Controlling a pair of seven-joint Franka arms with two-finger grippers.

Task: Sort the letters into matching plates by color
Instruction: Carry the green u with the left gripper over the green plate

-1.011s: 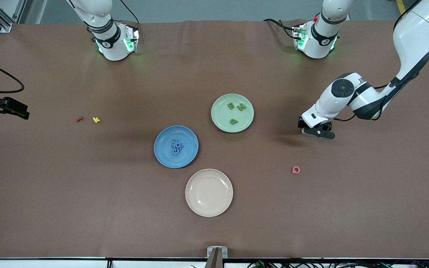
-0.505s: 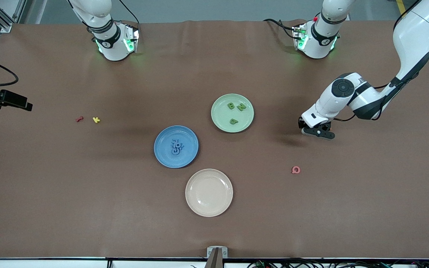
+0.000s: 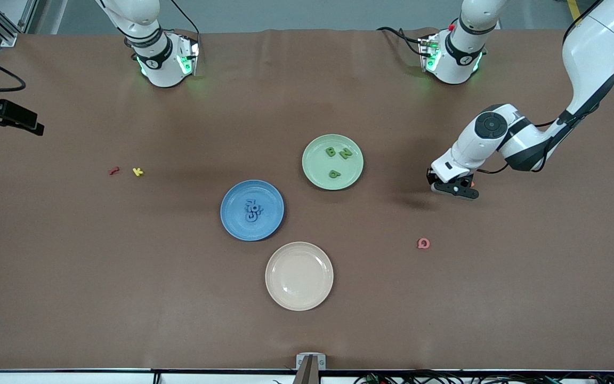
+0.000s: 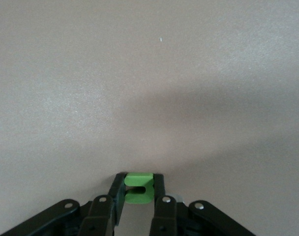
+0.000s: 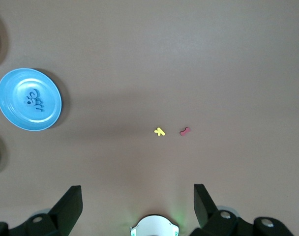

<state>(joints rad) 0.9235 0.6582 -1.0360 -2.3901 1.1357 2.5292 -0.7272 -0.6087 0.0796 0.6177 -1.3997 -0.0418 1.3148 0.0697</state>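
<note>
We saw a brown worktop (image 3: 72, 277) with three plates near its middle. The blue plate (image 3: 252, 210) held a tight cluster of blue letters (image 3: 253, 209) (piled so closely that we could not count them with certainty). The green plate (image 3: 332, 161), farther from the front camera and toward the left arm's end, held three green letters (image 3: 337, 159), lying apart from one another. A cream plate (image 3: 299, 276), nearest the front camera, held nothing.

The left end effector (image 3: 453, 187) was over bare worktop, between the green plate and the left arm's end of the worktop. In the left wrist view its fingers (image 4: 158, 196) were clamped on a fourth green letter (image 4: 138, 187), pinched between the two tips. The right end effector (image 3: 16, 120) was moving at the right arm's edge of the worktop, its fingers (image 5: 71, 206) spread wide with nothing between them.

Four stray letters lay outside the plates: one red (image 3: 114, 170) and one yellow (image 3: 137, 171) side by side toward the right arm's end, one pink (image 3: 423, 243) toward the left arm's end, and one orange mostly hidden behind the left end effector.

We judged the sorting nearly finished: the blue side looked done, and only the gripped green letter remained to be carried to the green plate.
</note>
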